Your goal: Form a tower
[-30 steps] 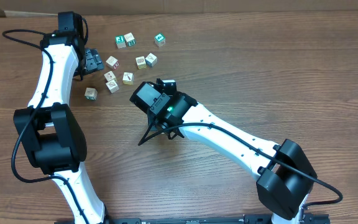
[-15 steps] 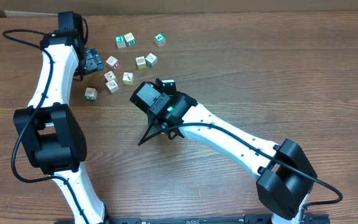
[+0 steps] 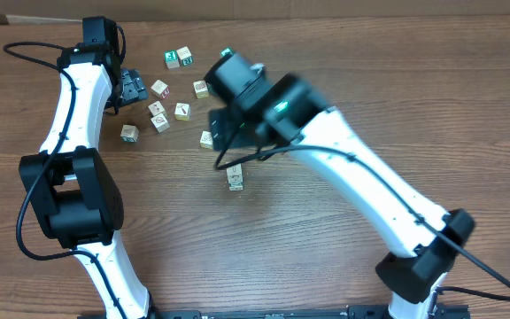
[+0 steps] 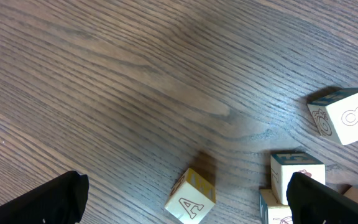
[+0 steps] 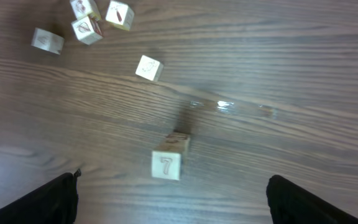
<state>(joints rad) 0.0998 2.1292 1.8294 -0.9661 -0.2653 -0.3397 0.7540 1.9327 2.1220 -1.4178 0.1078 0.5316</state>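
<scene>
The tower (image 3: 235, 178) is a narrow column of pale wooden cubes standing alone in the middle of the table. In the right wrist view I look down on the tower (image 5: 168, 163), whose top face shows a "7". My right gripper (image 3: 237, 151) hangs open above it, on its far side, and touches nothing. Its fingertips (image 5: 64, 190) are set wide at the bottom corners, and the right gripper (image 5: 173, 196) holds nothing. My left gripper (image 3: 131, 89) is open at the far left. The left gripper (image 4: 185, 190) holds nothing, with the loose "A" cube (image 4: 190, 196) lying on the table below.
Several loose cubes (image 3: 182, 111) lie scattered at the far left-centre. One cube (image 3: 207, 138) is nearest the tower. More cubes (image 4: 297, 176) and an "8" cube (image 4: 347, 115) sit right of the left gripper. A cable (image 3: 29, 53) trails at the far left.
My right gripper has opened, let go of the tower and swung up and away toward the far side. The tower and a nearby loose cube are now uncovered. The left arm is still.
</scene>
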